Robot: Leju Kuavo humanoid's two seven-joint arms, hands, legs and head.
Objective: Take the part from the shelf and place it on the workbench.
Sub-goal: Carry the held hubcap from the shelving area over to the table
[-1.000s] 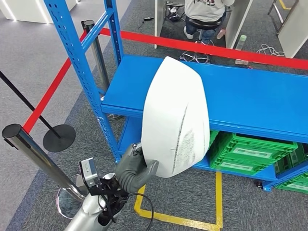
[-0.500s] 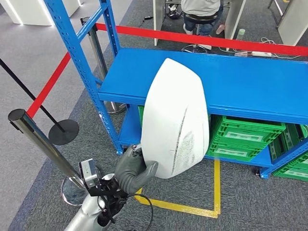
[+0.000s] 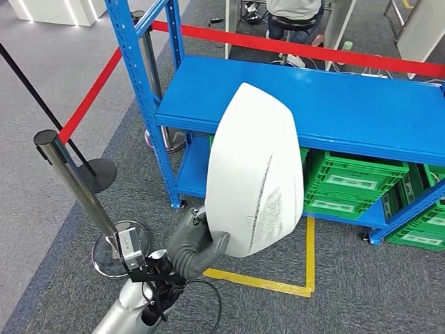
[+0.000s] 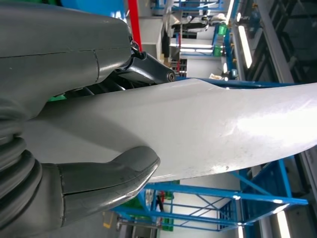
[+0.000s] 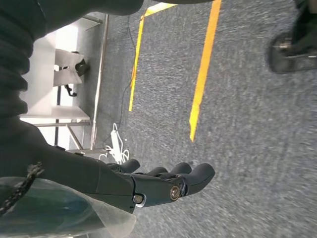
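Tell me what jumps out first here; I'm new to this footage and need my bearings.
A big white part dominates the head view, gripped at its lower edge by the left hand, in front of a blue shelf. Green crates sit on the shelf's lower level, with a red barrier tape beyond. The right hand hangs over grey carpet, holding nothing.

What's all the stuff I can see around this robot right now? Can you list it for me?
White part: one, white with dark scuffs, held up in front of the shelf.
Shelf: one, blue metal, behind the part.
Crates: several, green, on the shelf's lower level.
Barrier posts: two, silver, left of the shelf, red belts between.
Floor tape: yellow lines on grey carpet.
Person: one, seated beyond the belt.
Left hand: grey, grips the part's lower edge.
Right hand: dark, holding nothing, above the carpet.
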